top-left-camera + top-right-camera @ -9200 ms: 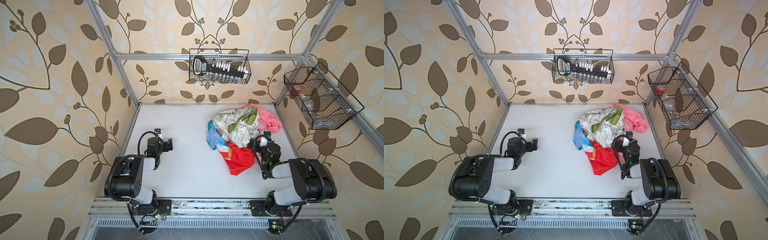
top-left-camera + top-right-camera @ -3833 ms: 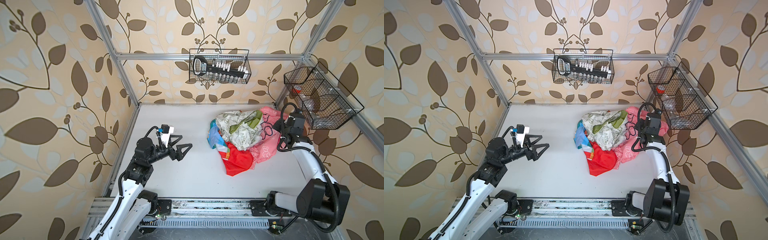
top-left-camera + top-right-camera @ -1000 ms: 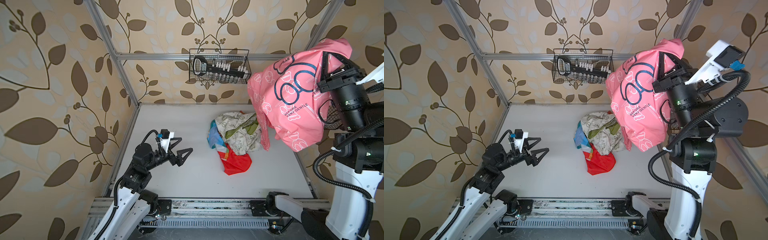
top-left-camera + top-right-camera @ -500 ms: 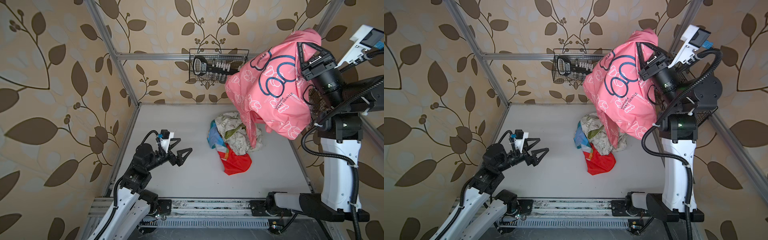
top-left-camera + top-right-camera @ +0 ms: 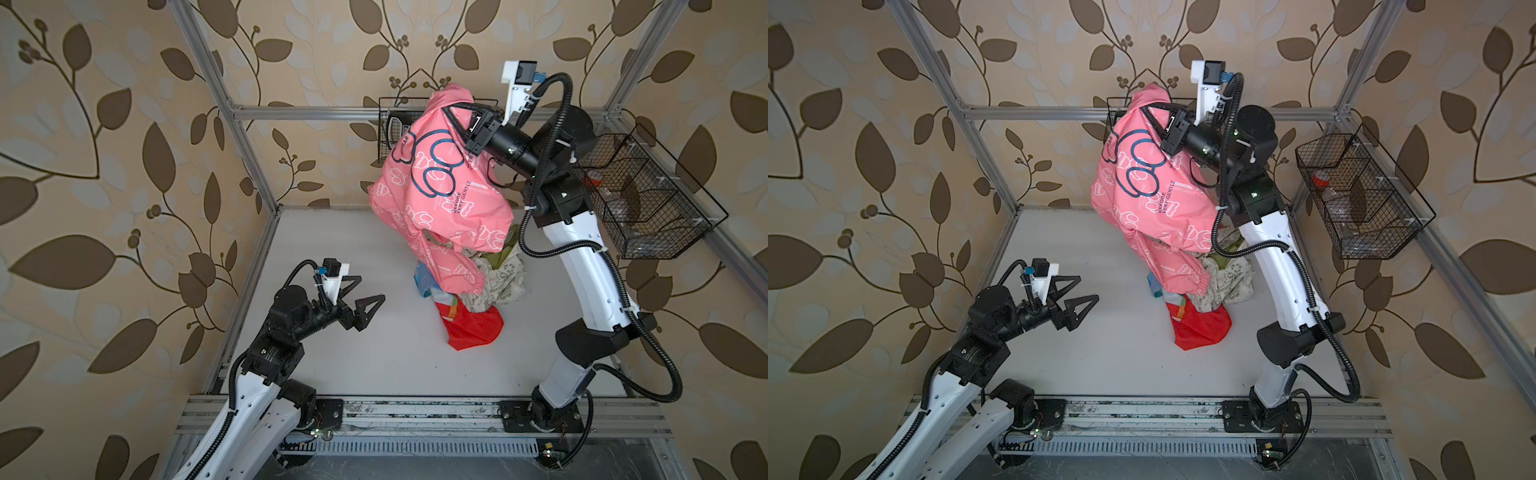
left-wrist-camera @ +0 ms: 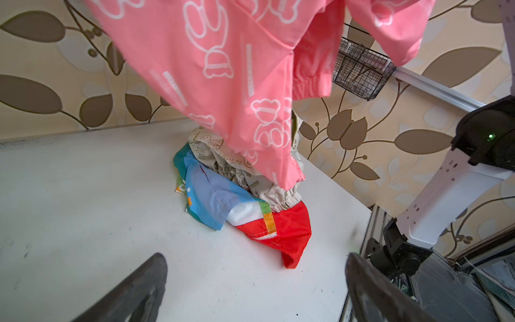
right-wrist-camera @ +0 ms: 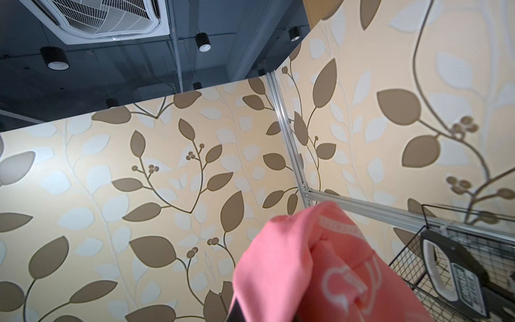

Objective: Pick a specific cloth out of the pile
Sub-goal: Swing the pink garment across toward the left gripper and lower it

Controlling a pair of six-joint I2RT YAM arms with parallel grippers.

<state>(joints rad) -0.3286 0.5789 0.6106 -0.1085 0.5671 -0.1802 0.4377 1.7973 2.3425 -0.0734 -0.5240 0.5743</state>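
In both top views the right tool is raised high, pinched tight on a bunch of the salmon-pink cloth printed with white bear outlines, a navy bear outline and navy lettering; the garment hangs below that tool, its lowest sleeve over the pile of cream, striped and red garments on the white worktop. The right wrist view shows the gathered pink fabric against wallpaper and ceiling. The left wrist view alone shows the pile's blue-striped piece clear of the hanging hem. The left tool, well away from the pile, is spread wide and holds nothing.
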